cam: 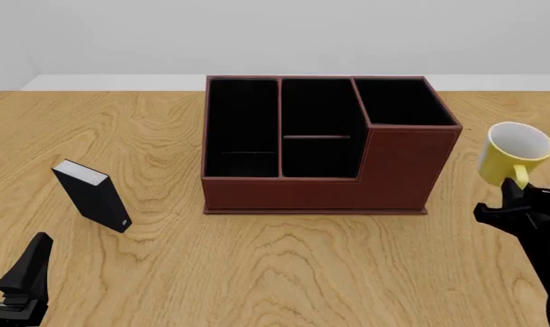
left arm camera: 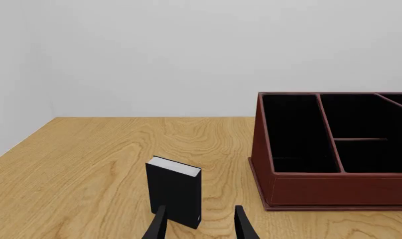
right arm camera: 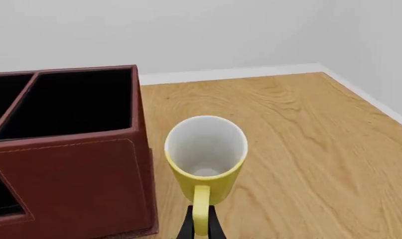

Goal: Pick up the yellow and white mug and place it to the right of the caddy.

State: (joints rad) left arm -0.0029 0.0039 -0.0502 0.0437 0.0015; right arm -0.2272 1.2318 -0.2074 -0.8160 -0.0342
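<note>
Yellow outside and white within, the yellow and white mug [cam: 516, 153] is held by its loop handle in the right gripper [cam: 514, 193], whose fingers [right arm camera: 212, 229] are closed narrowly on that handle. The mug is carried just beside the right end wall of the caddy [cam: 322, 167], toward the desk's right edge; whether its base touches the desk [cam: 284, 266] cannot be told. Its long axis is tilted, the mouth turned up and back toward the gripper, with the body lying forward of the fingers. A lowering and a righting of the mug are judged to remain. The left gripper [left arm camera: 198, 225] is seen parted and empty near the desk's left front, well apart from the mug. One mug, one caddy and one black white-topped block [cam: 93, 195] are counted.
</note>
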